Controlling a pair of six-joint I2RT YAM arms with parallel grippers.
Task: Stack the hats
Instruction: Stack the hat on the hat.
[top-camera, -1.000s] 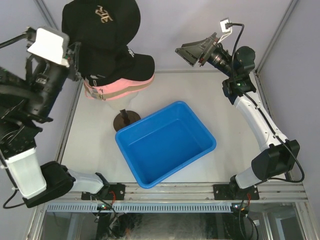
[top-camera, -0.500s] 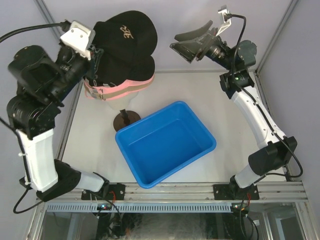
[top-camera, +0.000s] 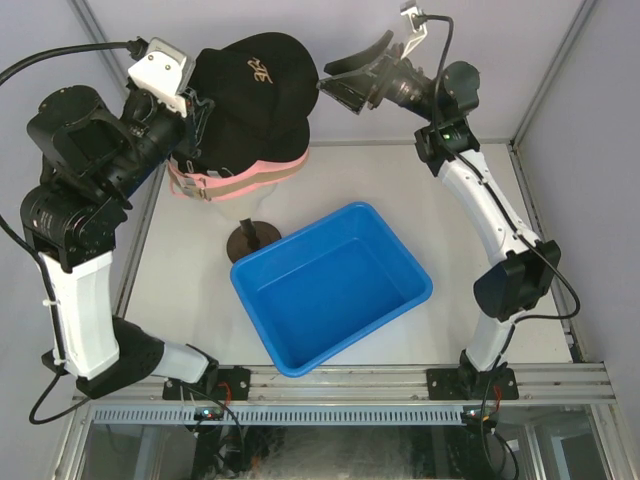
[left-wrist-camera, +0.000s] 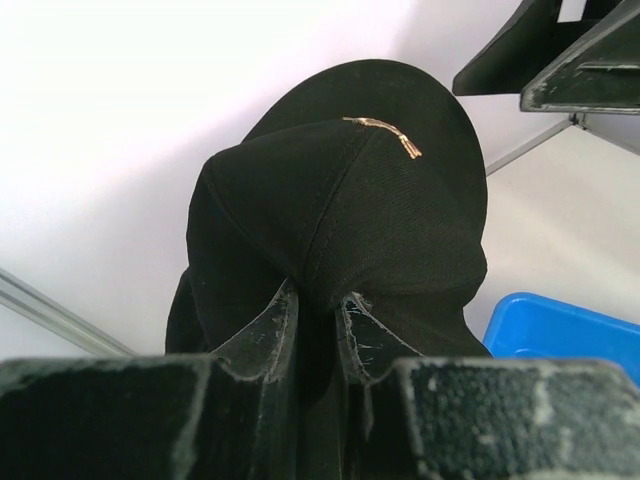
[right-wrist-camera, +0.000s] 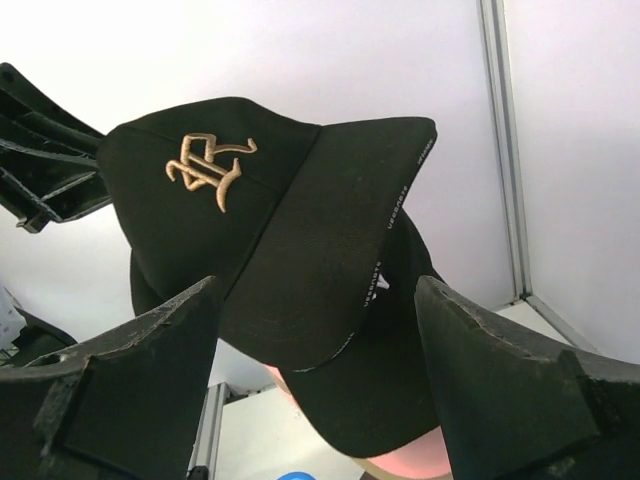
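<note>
My left gripper (top-camera: 200, 105) is shut on the back of a black cap with a gold emblem (top-camera: 258, 75) and holds it above the stack; its fingers (left-wrist-camera: 262, 335) pinch the cap's fabric (left-wrist-camera: 340, 210). Below it sit another black cap (top-camera: 270, 140), a pink cap (top-camera: 265, 172) and a tan cap (top-camera: 235, 183) on a mannequin head whose brown base (top-camera: 252, 240) shows. My right gripper (top-camera: 345, 85) is open and empty, facing the held cap's brim (right-wrist-camera: 330, 250) from the right.
A blue plastic bin (top-camera: 335, 285) stands in the middle of the table, just right of the mannequin base. Metal frame posts (top-camera: 545, 85) rise at the back corners, and a rail (top-camera: 340, 385) runs along the near edge.
My left arm has carried the gold-emblem cap right and lower over the stack. My right gripper has moved left and up, closer to the cap's brim.
</note>
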